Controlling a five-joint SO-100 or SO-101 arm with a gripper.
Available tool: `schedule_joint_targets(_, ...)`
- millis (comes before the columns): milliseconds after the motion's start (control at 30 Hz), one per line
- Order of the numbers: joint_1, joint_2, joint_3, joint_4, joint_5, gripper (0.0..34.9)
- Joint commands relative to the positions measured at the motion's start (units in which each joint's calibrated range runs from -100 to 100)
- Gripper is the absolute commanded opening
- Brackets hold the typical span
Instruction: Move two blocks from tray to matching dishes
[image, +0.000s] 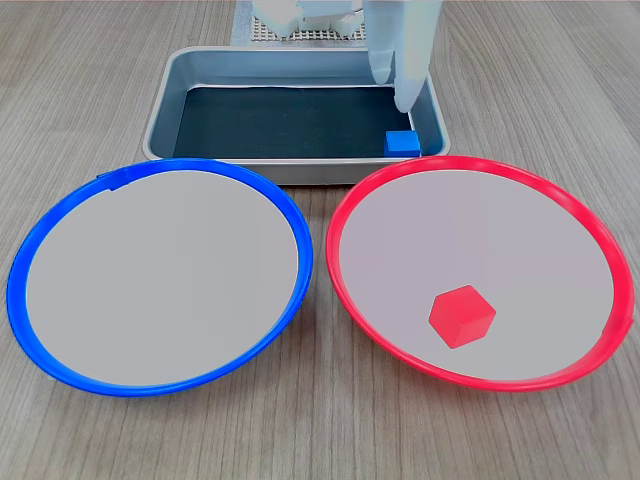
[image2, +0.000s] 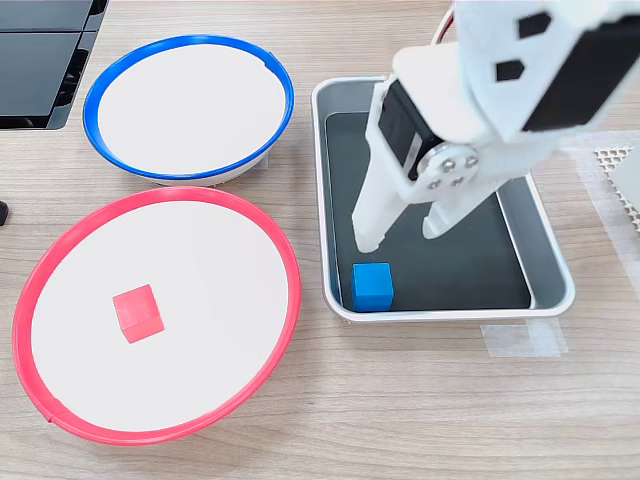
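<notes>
A wooden table (image: 90, 90) carries everything here. On it sit two big round plates side by side: the blue-rimmed plate (image: 20, 262) lies on the first exterior view's left, and the red-rimmed plate (image: 600, 240) on the first exterior view's right, their rims close but apart. The blue-rimmed plate holds nothing.

Behind them in the first exterior view stands the grey metal tray (image: 165, 95) with its black bottom (in the second exterior view it lies to the right of the plates, its long side running away from the camera).

The white arm (image2: 520, 70) reaches down over the tray. Its gripper (image2: 402, 237) hangs above the tray floor with the two fingers spread well apart and nothing between them; one fingertip (image2: 368, 240) sits just above and beside the blue block.

The red block (image: 462, 316) rests on the pale centre of the red-rimmed plate, toward the near side in the first exterior view.

The blue block (image2: 372, 286) stands in a corner of the tray, against the wall nearest the red-rimmed plate, untouched by the fingers.
</notes>
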Motion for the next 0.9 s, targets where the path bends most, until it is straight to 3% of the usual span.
schedule_joint_targets(0,-0.49,2.0,-1.03,-1.88,-1.17,16.6)
schedule_joint_targets(600,-0.96,11.12,-2.21,-7.74,-1.76,16.0)
schedule_joint_targets(733,-1.34,12.15,-2.21,-8.23,-1.22,9.0)
schedule_joint_targets(767,-1.43,12.15,-2.3,-8.32,-0.88,3.3)
schedule_joint_targets(800,-1.52,12.15,-2.39,-8.23,-0.63,0.8)
schedule_joint_targets(867,-1.43,11.72,-3.12,-7.0,0.0,0.3)
